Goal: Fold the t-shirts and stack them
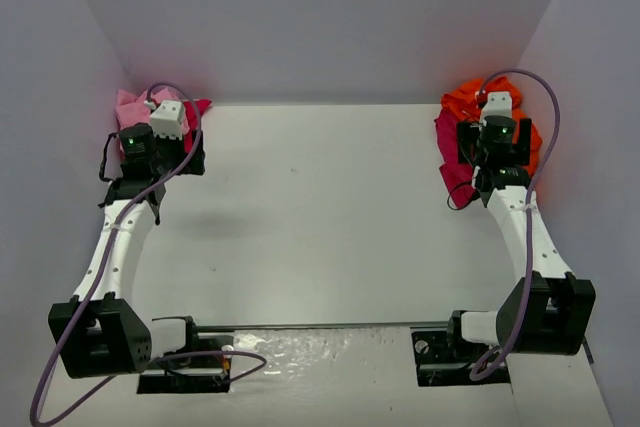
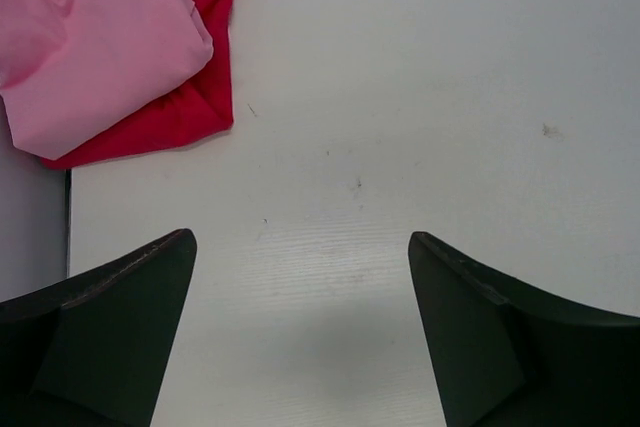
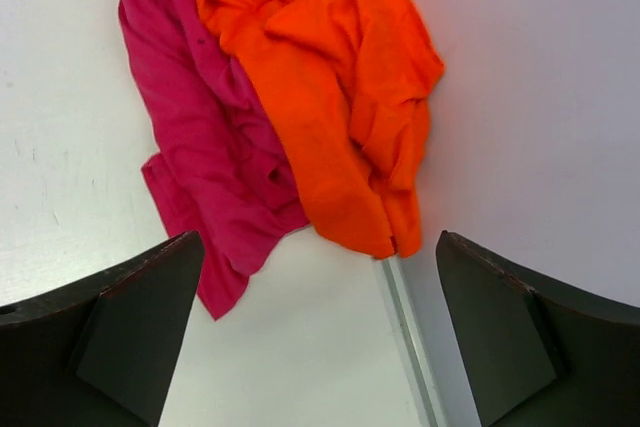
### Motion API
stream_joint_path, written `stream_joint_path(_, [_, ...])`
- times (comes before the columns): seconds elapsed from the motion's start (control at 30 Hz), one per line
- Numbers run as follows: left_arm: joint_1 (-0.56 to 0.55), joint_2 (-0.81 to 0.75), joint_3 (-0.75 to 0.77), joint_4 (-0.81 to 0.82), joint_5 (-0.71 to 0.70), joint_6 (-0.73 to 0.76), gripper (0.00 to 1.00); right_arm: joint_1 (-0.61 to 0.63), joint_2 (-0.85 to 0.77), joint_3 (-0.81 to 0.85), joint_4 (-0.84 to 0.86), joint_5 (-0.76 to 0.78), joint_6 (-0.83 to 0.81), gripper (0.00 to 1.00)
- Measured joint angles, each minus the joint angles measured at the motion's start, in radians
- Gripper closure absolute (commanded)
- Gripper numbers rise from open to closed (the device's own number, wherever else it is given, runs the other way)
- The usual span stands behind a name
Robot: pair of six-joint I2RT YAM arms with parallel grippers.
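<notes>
In the far left corner of the white table point(image 2: 420, 97), a bunched light pink cloth t-shirt point(image 2: 90, 37) lies on a crimson cloth t-shirt point(image 2: 190, 112). The left gripper point(image 2: 300, 242) hangs just beside them, jaws wide apart and empty. In the far right corner, a crumpled bright orange cloth t-shirt point(image 3: 330, 97) overlaps a magenta cloth t-shirt point(image 3: 200, 157) below the right gripper point(image 3: 320, 239), also spread and empty.

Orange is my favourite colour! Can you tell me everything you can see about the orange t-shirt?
The orange t-shirt is bright, soft-looking cloth, not folded yet. It lies crumpled in a wrinkly heap at the far right corner of the table, pressed against the side wall. Its left part lies over a crimson-magenta t-shirt. The right gripper hangs over it with open jaws, holding nothing.
</notes>
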Motion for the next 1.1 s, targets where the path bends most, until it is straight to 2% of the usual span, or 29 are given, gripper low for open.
stream_joint_path(0.73, [0.000, 0.004, 0.000, -0.028, 0.003, 0.018, 0.14, 0.002, 0.017, -0.048, -0.002, -0.119, 0.003, 0.00])
stream_joint_path(0.87, [0.000, 0.009, 0.000, -0.027, 0.003, 0.021, 0.13, 0.003, 0.026, -0.044, -0.022, -0.188, -0.019, 0.00])
stream_joint_path(0.97, [0.000, 0.012, 0.000, -0.027, 0.002, 0.028, 0.13, 0.029, 0.086, -0.017, -0.080, -0.256, -0.100, 0.00])
stream_joint_path(1.1, [0.000, 0.012, -0.005, -0.022, -0.010, 0.044, 0.13, 0.118, 0.338, 0.121, -0.139, -0.162, -0.207, 0.00])
